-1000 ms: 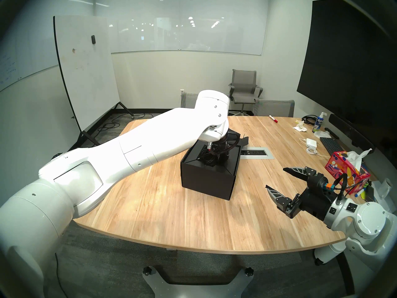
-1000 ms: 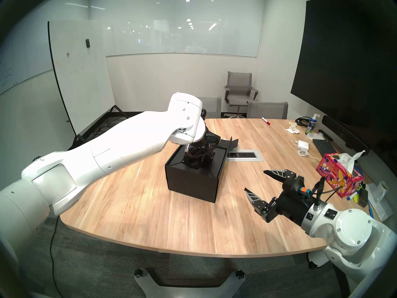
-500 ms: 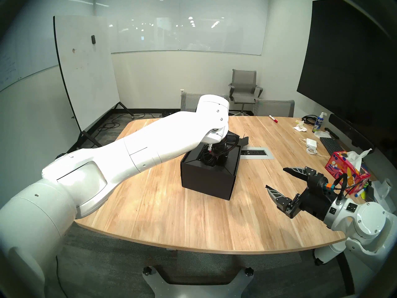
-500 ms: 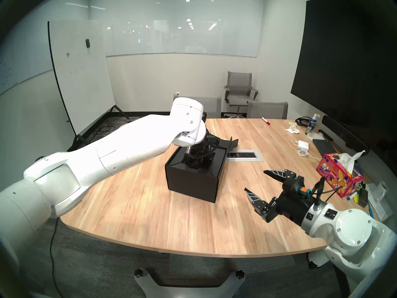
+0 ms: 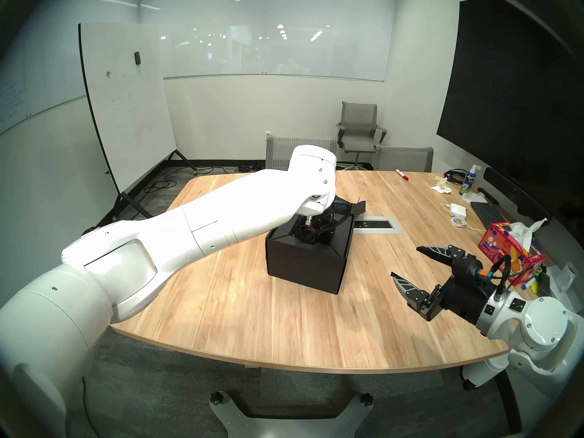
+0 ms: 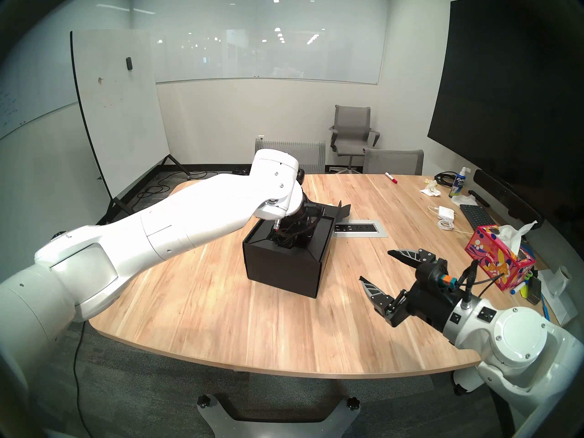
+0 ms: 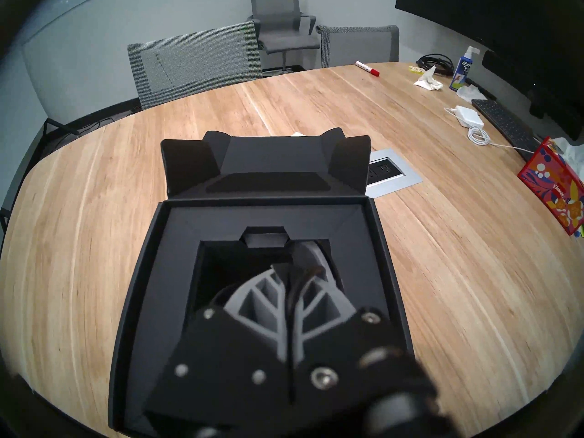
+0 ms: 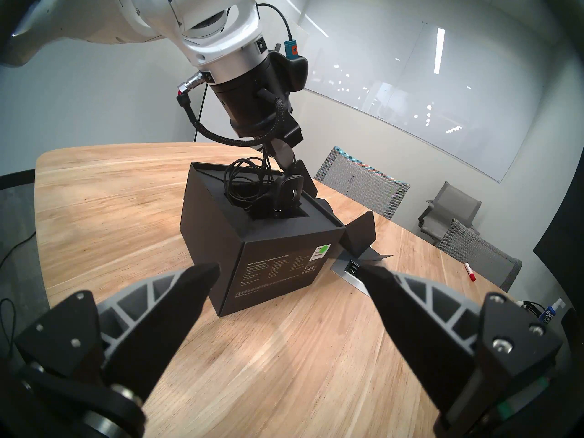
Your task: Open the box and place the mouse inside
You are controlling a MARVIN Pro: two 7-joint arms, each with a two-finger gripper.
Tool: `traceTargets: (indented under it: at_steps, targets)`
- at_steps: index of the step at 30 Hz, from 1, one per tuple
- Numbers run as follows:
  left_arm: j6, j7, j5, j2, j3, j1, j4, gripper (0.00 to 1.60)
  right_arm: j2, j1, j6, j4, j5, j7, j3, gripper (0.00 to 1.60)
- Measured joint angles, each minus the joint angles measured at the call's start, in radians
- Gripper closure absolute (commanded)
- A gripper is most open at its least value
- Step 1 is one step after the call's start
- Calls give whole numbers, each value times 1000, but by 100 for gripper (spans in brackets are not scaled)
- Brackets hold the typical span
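The black cardboard box [image 5: 303,266] [image 8: 275,270] stands open mid-table, its lid flap [image 7: 265,162] folded back behind it. My left gripper [image 8: 286,162] [image 7: 289,270] points down over the box's opening, shut on the top end of the black mouse [image 8: 289,190] [image 7: 313,263]. The mouse hangs upright, partly inside the insert's cavity. Its coiled cable [image 8: 243,181] piles up in and above the cavity. My right gripper [image 5: 405,261] [image 6: 374,265] hovers open and empty over the table, right of the box and aimed at it.
A red floral tissue box [image 5: 508,257], a black keyboard [image 5: 486,214], a white charger with cord [image 5: 458,209] and a spray bottle [image 5: 469,183] sit along the right edge. A metal outlet plate [image 5: 376,227] lies just right of the box, by its back corner. Grey chairs [image 7: 196,64] stand at the far side.
My left wrist has sunk slightly towards the box opening, taking the mouse lower into the cavity. The right arm has stayed still.
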Motion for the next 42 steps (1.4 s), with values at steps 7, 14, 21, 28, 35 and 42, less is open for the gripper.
traceTargets:
  at_steps: [7, 14, 21, 28, 35, 42]
  targets:
    - [11, -14, 1, 21, 0, 0, -5, 83, 0, 0, 0, 0, 0, 0, 0, 0]
    - [29, -27, 1, 38, -3, 0, -9, 4, 0, 0, 0, 0, 0, 0, 0, 0]
    - [46, -39, -13, 58, -13, 0, -21, 0, 0, 0, 0, 0, 0, 0, 0, 0]
    - [61, -36, -47, 84, -31, -2, -56, 0, 0, 0, 0, 0, 0, 0, 0, 0]
    - [78, -11, -91, 115, -58, -6, -104, 0, 0, 0, 0, 0, 0, 0, 0, 0]
    - [100, 9, -148, 154, -93, -12, -156, 0, 0, 0, 0, 0, 0, 0, 0, 0]
